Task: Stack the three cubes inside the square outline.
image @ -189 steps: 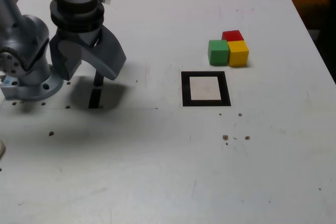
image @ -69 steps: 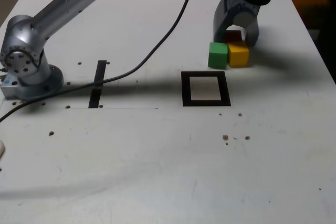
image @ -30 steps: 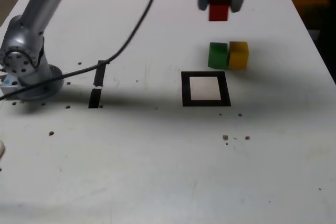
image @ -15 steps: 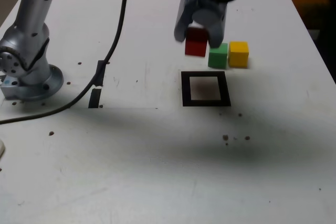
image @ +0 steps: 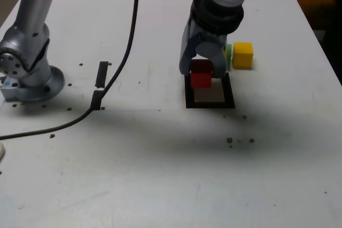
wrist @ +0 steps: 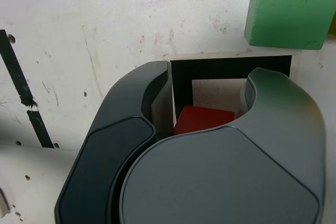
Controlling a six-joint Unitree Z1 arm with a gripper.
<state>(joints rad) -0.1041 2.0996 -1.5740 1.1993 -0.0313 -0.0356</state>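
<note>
Nearest, square outline [image: 209,103], centre not yet occupied. Just above it, gripper [image: 202,73] clamped on red cube [image: 201,74], hanging over the frame's left part, not set down. Beyond, green cube [image: 228,55] and yellow cube [image: 242,55] side by side on the table [image: 160,174], outside the frame. First placement under way; nothing stacked, two cubes left.
</note>
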